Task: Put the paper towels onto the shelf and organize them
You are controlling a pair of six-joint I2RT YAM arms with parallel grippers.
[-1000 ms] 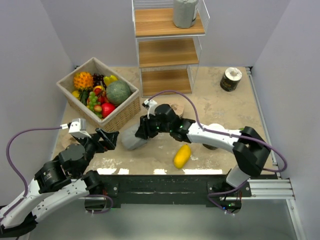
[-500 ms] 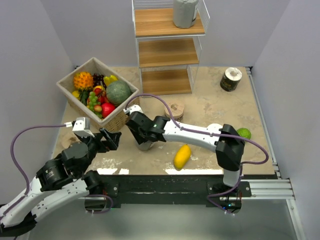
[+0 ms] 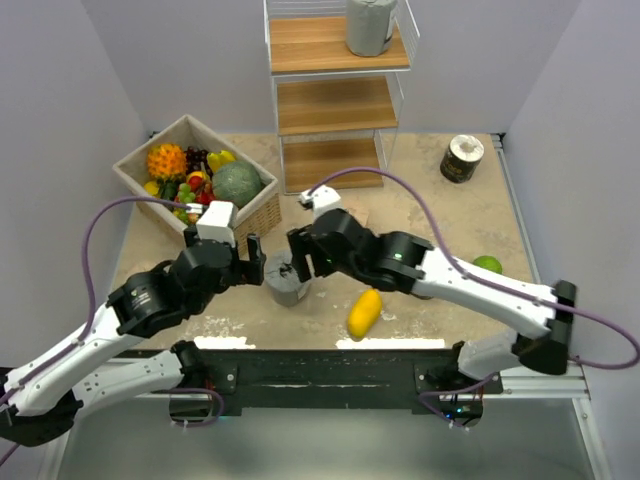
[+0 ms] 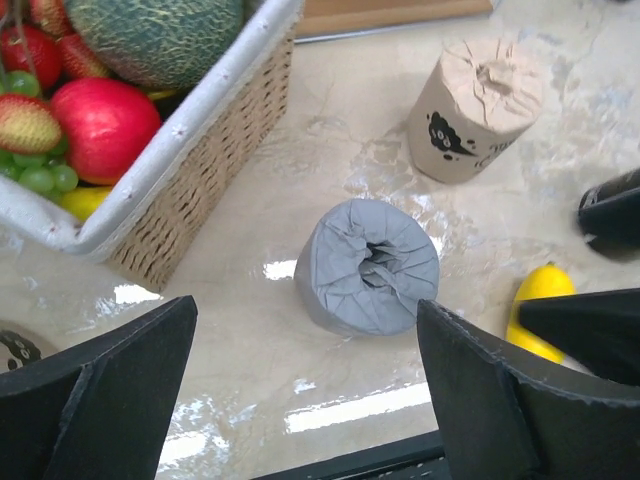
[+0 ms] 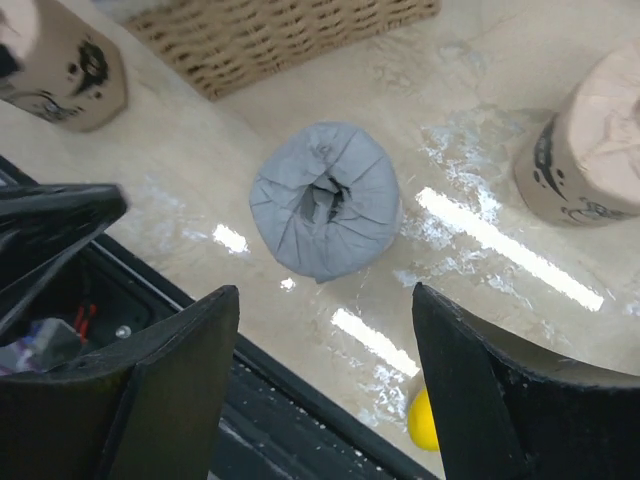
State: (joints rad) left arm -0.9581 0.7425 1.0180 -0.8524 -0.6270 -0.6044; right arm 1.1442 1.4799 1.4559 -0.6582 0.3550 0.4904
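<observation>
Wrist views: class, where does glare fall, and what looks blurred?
Left wrist view: white glare streaks on the glossy table beside the sharp grey paper towel roll. Right wrist view: longer streaks right of and below that roll; the tan roll at the right edge looks soft and washed out.

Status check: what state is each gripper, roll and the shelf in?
left gripper: open, empty
right gripper: open, empty
near grey roll: upright, ungripped
shelved grey roll: upright, top board
dark roll: upright, unshelved
tan roll: upright, unshelved
shelf: middle and bottom boards bare
</observation>
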